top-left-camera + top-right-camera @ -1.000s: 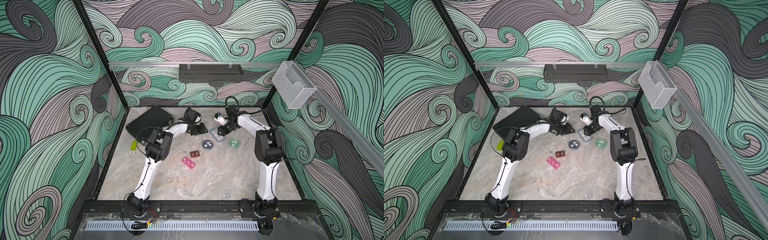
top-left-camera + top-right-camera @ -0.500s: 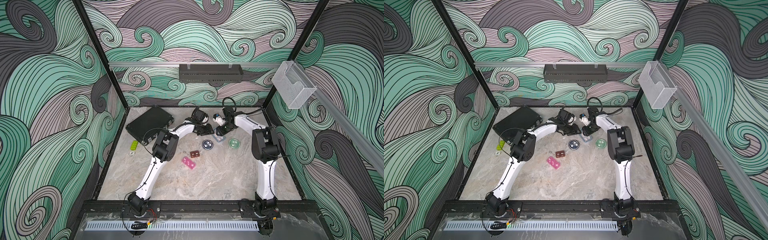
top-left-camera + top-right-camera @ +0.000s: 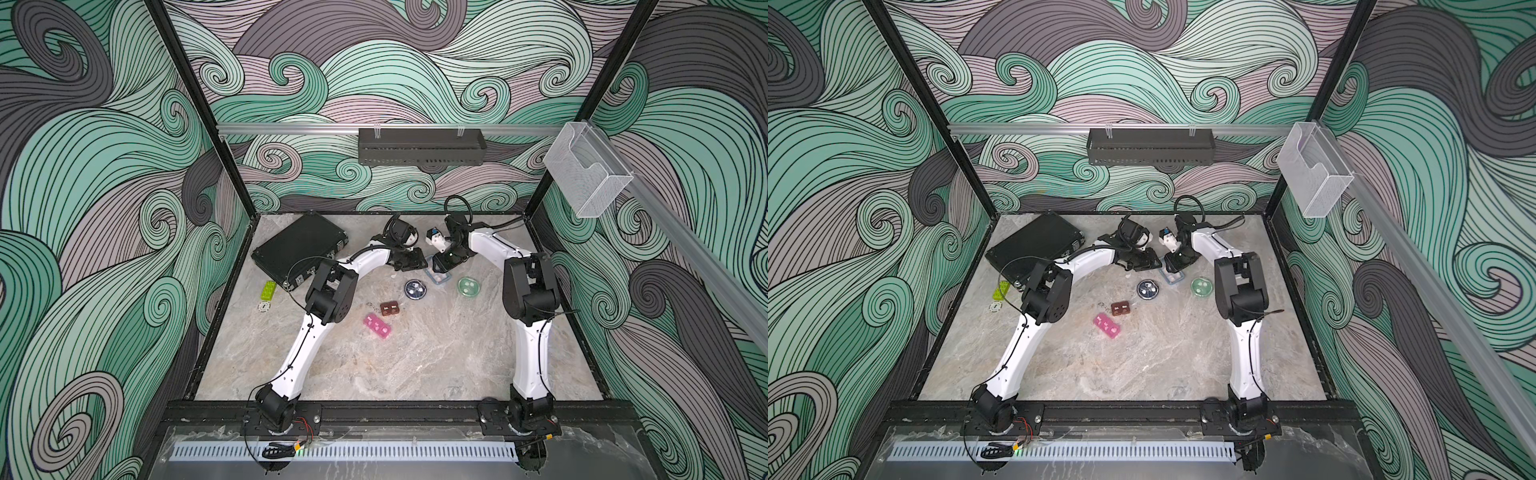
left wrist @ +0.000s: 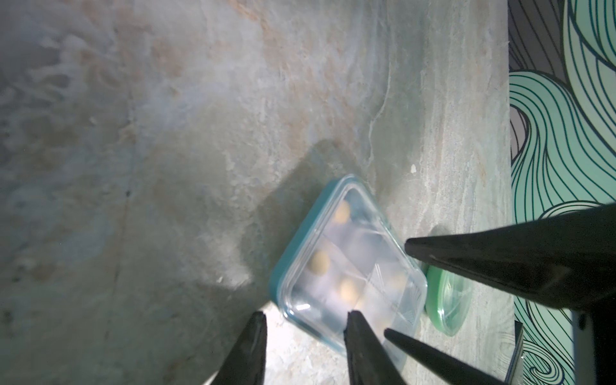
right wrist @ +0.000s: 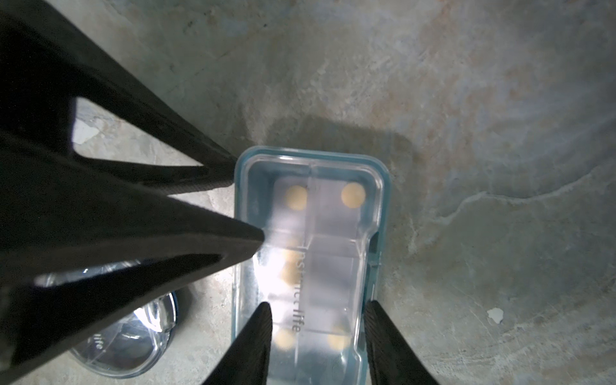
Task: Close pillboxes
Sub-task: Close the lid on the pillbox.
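The light-blue rectangular pillbox (image 3: 438, 277) (image 3: 1172, 277) lies at the back of the table, its clear lid down over yellow pills (image 5: 313, 253) (image 4: 350, 266). My right gripper (image 5: 318, 308) (image 3: 441, 265) is open over one end of it, fingers above the lid and the rim. My left gripper (image 4: 306, 316) (image 3: 411, 262) is open at its corner, with one fingertip (image 5: 256, 238) on the lid and one beside the box. Close by are the dark-blue round (image 3: 416, 289), green round (image 3: 469, 286), brown (image 3: 390, 308) and pink (image 3: 377, 326) pillboxes.
A large black case (image 3: 299, 249) lies at the back left, close to my left arm. Beside the left wall are a green brick (image 3: 268, 289) and a small white disc (image 3: 263, 306). A black shelf (image 3: 419, 145) and a clear bin (image 3: 586, 174) hang on the walls.
My left gripper has swung right, away from the black case and onto the light-blue pillbox. The right gripper has stayed over the same box. No pillbox has moved.
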### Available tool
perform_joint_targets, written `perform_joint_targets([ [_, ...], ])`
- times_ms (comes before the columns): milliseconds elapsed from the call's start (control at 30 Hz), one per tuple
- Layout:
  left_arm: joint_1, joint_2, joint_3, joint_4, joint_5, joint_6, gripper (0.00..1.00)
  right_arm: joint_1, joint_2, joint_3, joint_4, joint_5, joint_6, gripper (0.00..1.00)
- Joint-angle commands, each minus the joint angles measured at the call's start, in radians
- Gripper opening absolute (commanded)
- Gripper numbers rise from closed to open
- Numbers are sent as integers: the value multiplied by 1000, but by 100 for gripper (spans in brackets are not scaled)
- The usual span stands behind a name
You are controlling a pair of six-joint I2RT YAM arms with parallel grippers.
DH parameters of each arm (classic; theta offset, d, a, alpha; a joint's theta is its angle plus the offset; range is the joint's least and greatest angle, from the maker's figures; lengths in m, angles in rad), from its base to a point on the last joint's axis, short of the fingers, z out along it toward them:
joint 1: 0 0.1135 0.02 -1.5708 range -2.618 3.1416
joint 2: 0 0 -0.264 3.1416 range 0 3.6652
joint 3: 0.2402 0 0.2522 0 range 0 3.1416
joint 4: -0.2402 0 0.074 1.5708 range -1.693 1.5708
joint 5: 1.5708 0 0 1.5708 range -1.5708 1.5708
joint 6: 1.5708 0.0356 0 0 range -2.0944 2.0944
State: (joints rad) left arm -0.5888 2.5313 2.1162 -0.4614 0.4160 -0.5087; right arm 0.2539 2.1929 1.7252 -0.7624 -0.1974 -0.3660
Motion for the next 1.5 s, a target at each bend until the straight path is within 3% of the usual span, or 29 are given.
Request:
perform_joint_targets([
  [0,-16,53,45,-102,-66,27,39,8,55,10,-66,36,-11,47],
  [500,-42,101,102,-159,-138,-17,36,21,118,77,-157,80,-16,42],
  [867,-65,87,42,-140,-201,-100,32,52,145,114,-200,168,24,42],
  [1100,-61,20,-16,-112,-212,-106,31,32,81,130,-192,105,85,44],
  [1333,-22,-208,-80,-58,-281,1,54,-32,-147,104,-107,73,169,51],
  [1400,-5,-286,-101,-59,-308,32,58,-51,-240,29,-40,86,187,59],
  [1467,13,-389,-167,-53,-365,58,65,-78,-346,-82,47,117,212,76],
])
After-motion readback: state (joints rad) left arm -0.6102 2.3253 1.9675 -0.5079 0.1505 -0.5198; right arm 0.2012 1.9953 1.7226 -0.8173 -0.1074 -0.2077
